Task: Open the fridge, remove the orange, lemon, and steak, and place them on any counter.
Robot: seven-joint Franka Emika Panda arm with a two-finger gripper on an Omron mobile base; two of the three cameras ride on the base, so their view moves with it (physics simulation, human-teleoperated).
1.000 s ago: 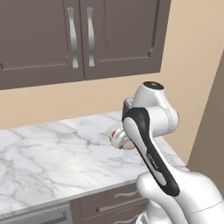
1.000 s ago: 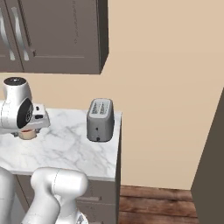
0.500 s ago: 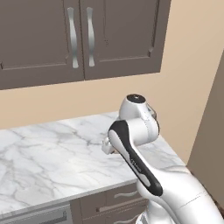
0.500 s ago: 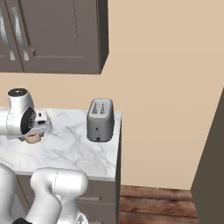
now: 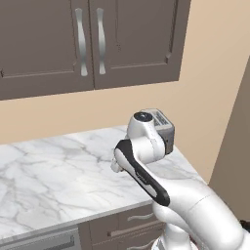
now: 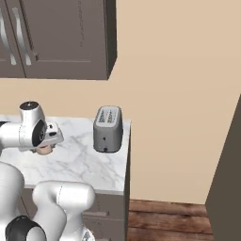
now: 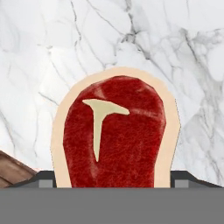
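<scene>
The steak (image 7: 114,140), a red slab with a pale fat rim, is held in my gripper (image 7: 112,181), whose dark fingertips (image 7: 40,180) show at either side of its lower end. It hangs just above the white marble counter (image 7: 175,52). In the right base view the steak (image 6: 44,149) peeks out under the hand (image 6: 47,135), over the counter (image 6: 89,162) left of the toaster. In the left base view the arm covers the hand above the counter (image 5: 58,171). The fridge, orange and lemon are out of view.
A grey toaster (image 6: 108,129) (image 5: 165,131) stands at the counter's right end near the wall. Dark brown wall cabinets (image 5: 88,39) hang above. The wooden floor (image 6: 164,216) and a tall dark panel (image 6: 230,183) lie right of the counter's end.
The hand has carried the steak a little to the right, toward the toaster, while the upper arm swung round. The grip has stayed the same.
</scene>
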